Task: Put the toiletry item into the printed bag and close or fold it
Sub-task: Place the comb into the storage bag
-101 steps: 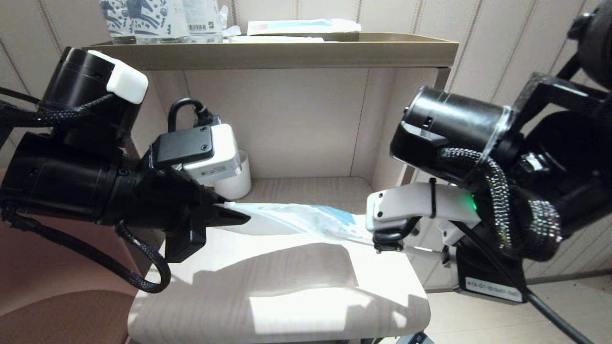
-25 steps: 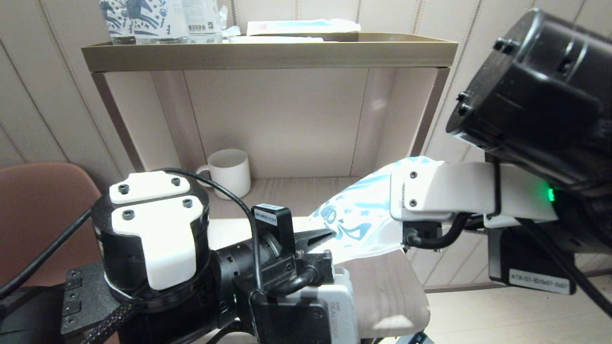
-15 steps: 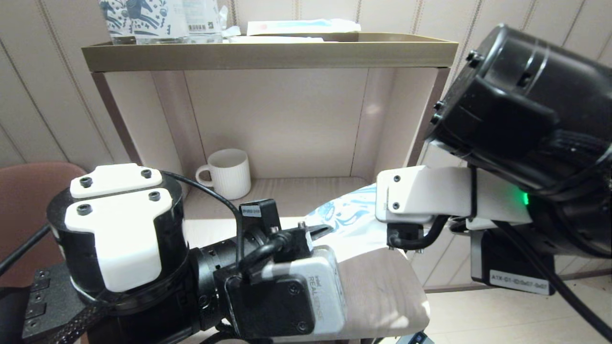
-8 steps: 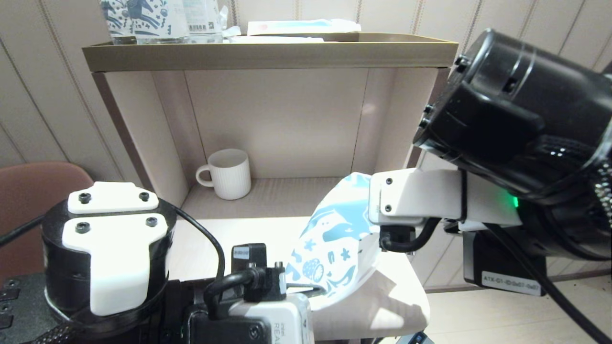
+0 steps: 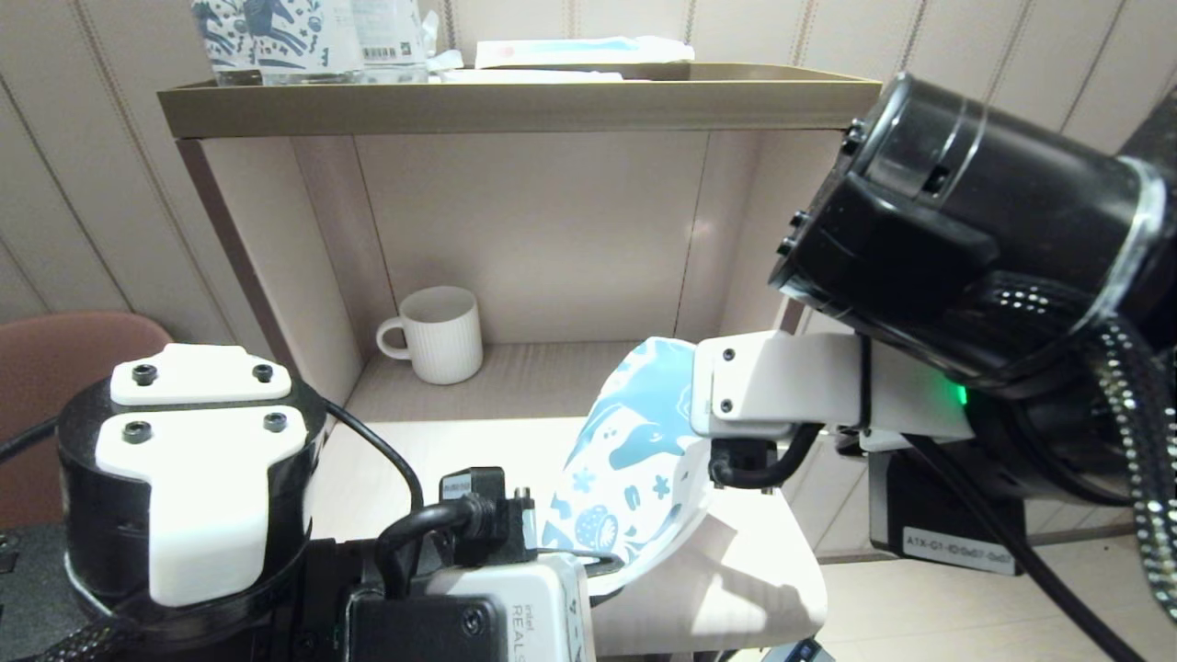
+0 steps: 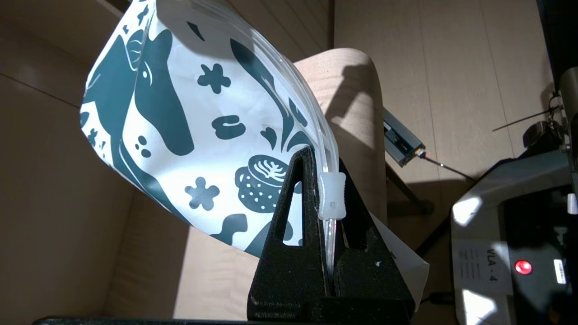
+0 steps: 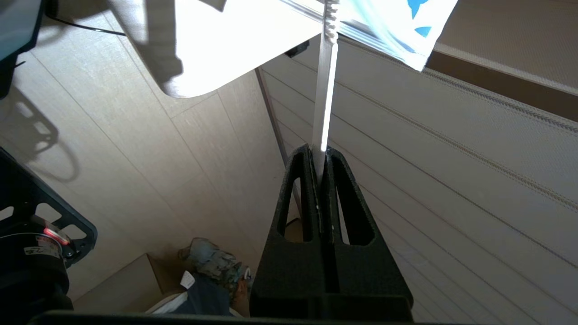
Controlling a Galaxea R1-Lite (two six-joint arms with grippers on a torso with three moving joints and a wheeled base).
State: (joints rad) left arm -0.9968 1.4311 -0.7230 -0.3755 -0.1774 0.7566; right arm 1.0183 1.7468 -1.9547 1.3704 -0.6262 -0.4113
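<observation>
Since half a second ago, left gripper (image 6: 326, 180) shifted slightly left; printed bag (image 5: 634, 460) now hangs steeper above table (image 5: 763, 588). Left pinches edge at zip slider (image 6: 332, 203). Right gripper (image 7: 319, 155) pinches opposite edge. Mug (image 5: 439, 334) well behind.

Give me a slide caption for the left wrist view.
Left gripper shut on the printed bag at its zip slider.

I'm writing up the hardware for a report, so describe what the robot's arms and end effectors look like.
Both arms are thick black cylinders. The left arm carries white bolted caps, black cables and a white camera module. The right arm has braided cable sleeving, a white wrist housing with a green light, and a white label. Each end effector, left and right, has matte black triangular fingers with slot cutouts.
</observation>
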